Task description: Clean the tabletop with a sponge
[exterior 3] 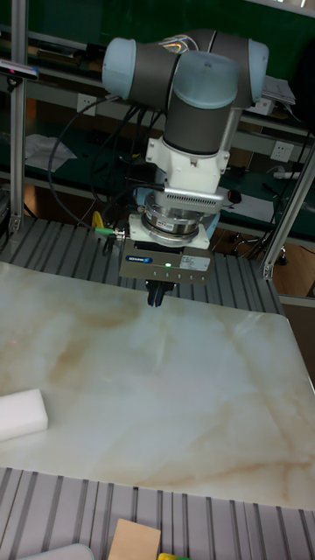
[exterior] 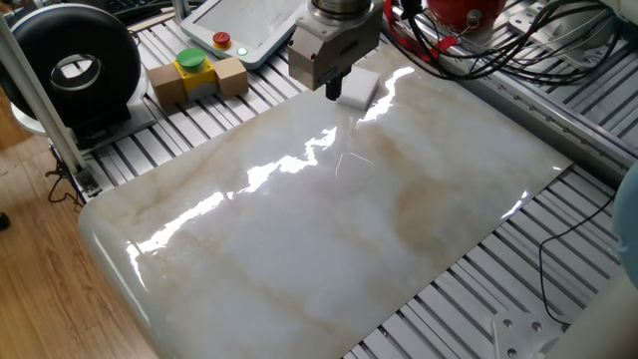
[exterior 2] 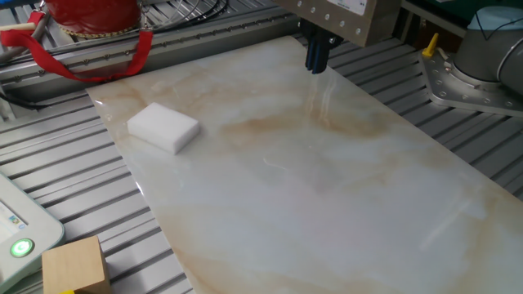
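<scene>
1. Nearest in the tall fixed view: tan cardboard box (exterior 3: 134,540) on the slatted frame (exterior 3: 52,512).
2. Next: white sponge (exterior 3: 21,414) flat on the marble tabletop (exterior 3: 166,385), near its edge.
3. Farther: gripper (exterior 3: 156,297) above the tabletop's far edge, well apart from the sponge, jaws closed, empty.

End effector (exterior 3: 156,299) points straight down; fingers (exterior 2: 315,55) together; holding nothing.

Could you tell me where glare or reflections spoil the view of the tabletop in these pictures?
One fixed view: bright white streaks run across the tabletop. The other fixed view: only a faint reflection under the end effector. Tall fixed view: even light, sponge clear.
</scene>
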Motion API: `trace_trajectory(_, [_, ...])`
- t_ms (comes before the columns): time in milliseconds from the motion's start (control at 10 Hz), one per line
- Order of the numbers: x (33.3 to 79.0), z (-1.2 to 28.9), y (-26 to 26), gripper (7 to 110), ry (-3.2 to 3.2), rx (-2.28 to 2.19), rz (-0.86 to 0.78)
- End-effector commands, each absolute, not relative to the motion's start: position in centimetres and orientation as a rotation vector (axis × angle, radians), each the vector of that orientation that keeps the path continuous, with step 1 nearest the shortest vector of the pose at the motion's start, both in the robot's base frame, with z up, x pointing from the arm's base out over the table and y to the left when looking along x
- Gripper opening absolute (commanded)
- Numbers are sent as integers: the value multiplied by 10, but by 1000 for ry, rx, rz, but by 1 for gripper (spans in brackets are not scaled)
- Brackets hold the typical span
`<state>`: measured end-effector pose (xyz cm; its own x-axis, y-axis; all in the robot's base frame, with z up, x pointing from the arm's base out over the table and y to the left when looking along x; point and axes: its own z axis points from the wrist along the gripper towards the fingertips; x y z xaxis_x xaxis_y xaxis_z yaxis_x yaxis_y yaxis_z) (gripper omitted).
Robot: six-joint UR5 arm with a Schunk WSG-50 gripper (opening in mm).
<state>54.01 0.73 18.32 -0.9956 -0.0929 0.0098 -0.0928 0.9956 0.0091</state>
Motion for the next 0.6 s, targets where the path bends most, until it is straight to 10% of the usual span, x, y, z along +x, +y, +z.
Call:
trace_trajectory(0, [544, 184, 8, 7, -3143, 127, -23])
trace_trajectory(500, [601, 172, 0, 7, -3122, 227, -70])
